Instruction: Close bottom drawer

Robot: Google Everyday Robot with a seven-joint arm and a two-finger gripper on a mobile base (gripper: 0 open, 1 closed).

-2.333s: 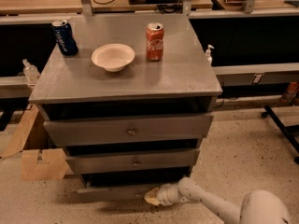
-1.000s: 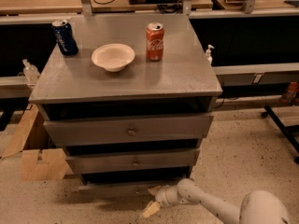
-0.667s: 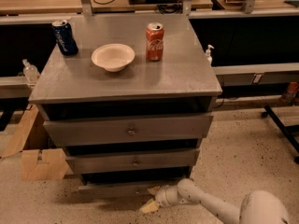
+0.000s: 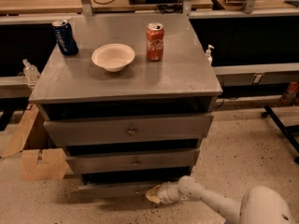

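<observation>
Camera view puts the gripper (image 4: 152,195) low, just near of the bottom drawer (image 4: 112,189) front's right end; the front runs left-right and closing means pushing far. Whether the gripper is apart or together, I cannot tell.

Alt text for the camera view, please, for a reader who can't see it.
The robot's gripper sits low by the floor at the right end of the bottom drawer of a grey three-drawer cabinet. On top stand a white bowl, a red can and a blue can.
</observation>
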